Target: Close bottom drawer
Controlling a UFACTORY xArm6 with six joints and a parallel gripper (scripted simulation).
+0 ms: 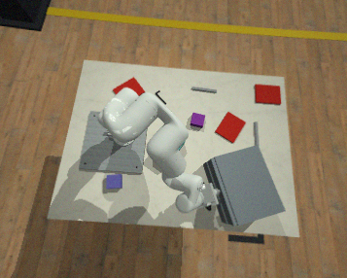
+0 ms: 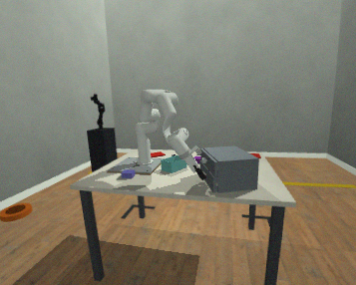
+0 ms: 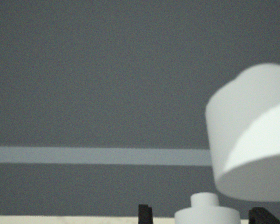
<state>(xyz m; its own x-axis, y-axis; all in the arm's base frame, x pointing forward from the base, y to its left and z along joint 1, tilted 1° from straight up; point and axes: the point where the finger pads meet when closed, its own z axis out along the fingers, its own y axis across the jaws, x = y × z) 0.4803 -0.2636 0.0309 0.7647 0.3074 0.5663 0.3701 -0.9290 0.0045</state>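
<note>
The grey cabinet stands at the front right of the table, its drawer fronts facing the arm. The drawer fronts look about flush with the cabinet's face; I cannot pick out the bottom drawer on its own. My gripper is low, right against the bottom of that face. Its fingers are apart with a pale drawer knob between them. In the wrist view the grey face fills the frame, crossed by a pale strip.
Two purple cubes, three red flat squares and two grey bars lie on the table. The arm's base plate is at the left. The table's front edge is close to the cabinet.
</note>
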